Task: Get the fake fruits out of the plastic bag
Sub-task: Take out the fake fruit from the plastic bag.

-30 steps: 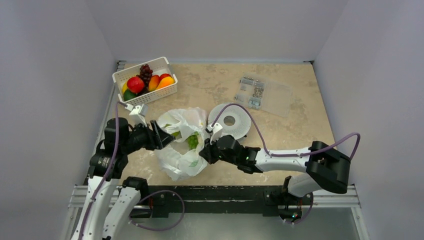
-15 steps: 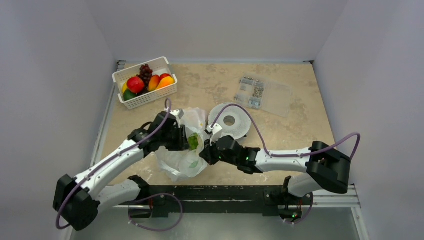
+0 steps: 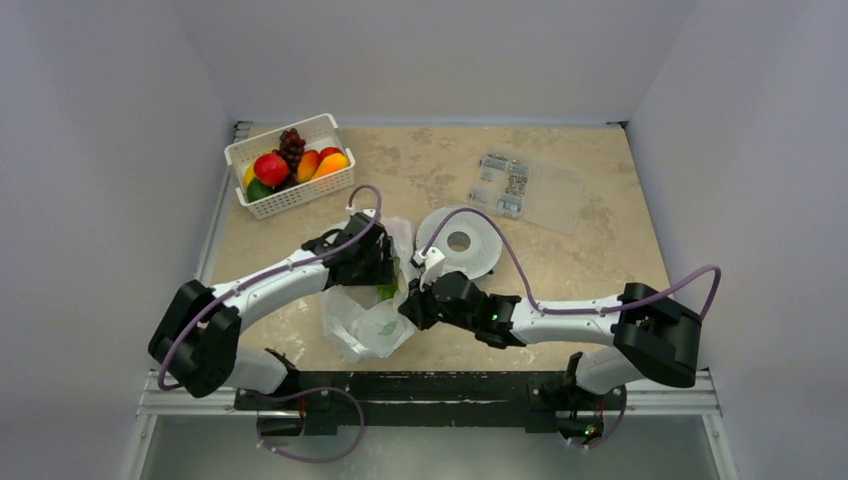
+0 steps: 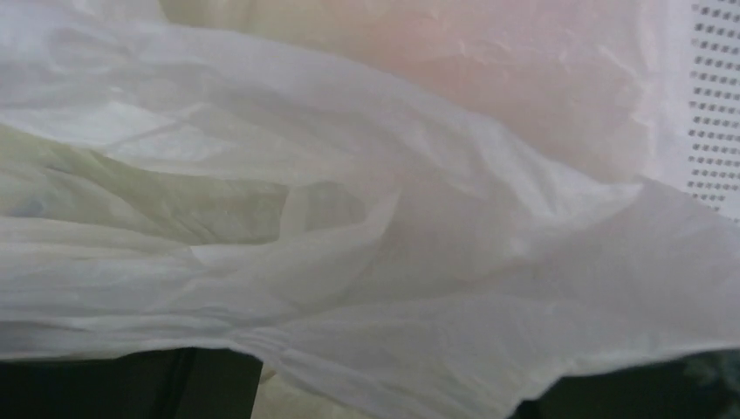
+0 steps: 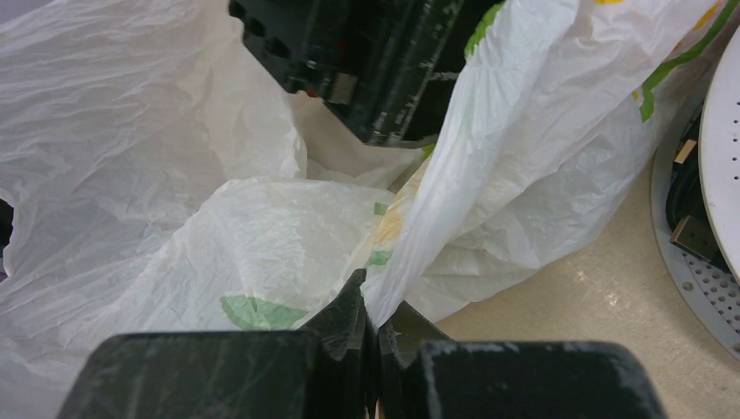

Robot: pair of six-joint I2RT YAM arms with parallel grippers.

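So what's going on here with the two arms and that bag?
Two robot arms are working on a white plastic bag lying between them. The right tool is pinched shut on the bag's edge, holding it, while the left tool reaches into the opening; plastic hides whether it has grabbed anything. A white basket at the far left holds several fake fruits.
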